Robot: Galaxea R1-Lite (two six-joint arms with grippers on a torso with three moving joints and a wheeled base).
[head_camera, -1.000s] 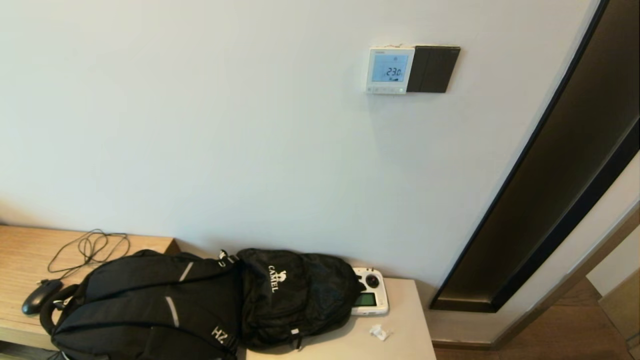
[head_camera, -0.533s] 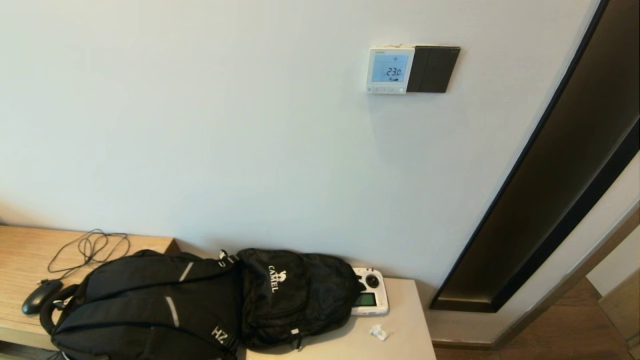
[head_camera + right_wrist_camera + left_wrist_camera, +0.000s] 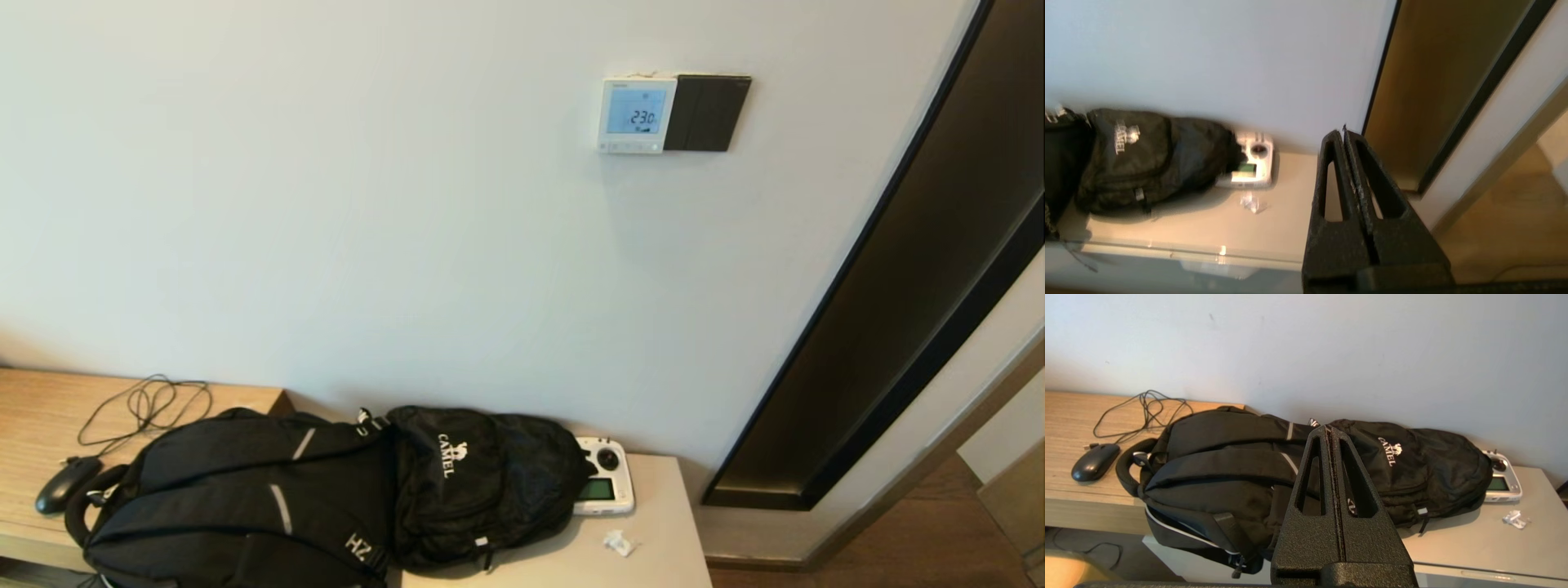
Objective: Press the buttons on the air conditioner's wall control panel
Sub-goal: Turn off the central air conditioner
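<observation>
Thermostat glow came from high on the wall: the air conditioner's wall control panel sat far above both pincers, its blue screen reading 23.0, with the buttons strung along its lower edge. A black switch plate butted right against the panel's right side.

Down low, the left gripper was clenched, its two black fingers pressed flat together with nothing between them. It hung in front of the backpacks: ahead of its tips lay the large black backpack and, just right of the tips, the smaller Camel backpack, the two touching. Far off to its left sat a black mouse with its looped cable on the wooden desk.

The right gripper was likewise clamped tight on nothing. It hovered over the right end of the pale tabletop, beside the dark door frame. To its left rested a white handheld controller, half tucked against the Camel backpack, and a small crumpled scrap lay just before that controller.
</observation>
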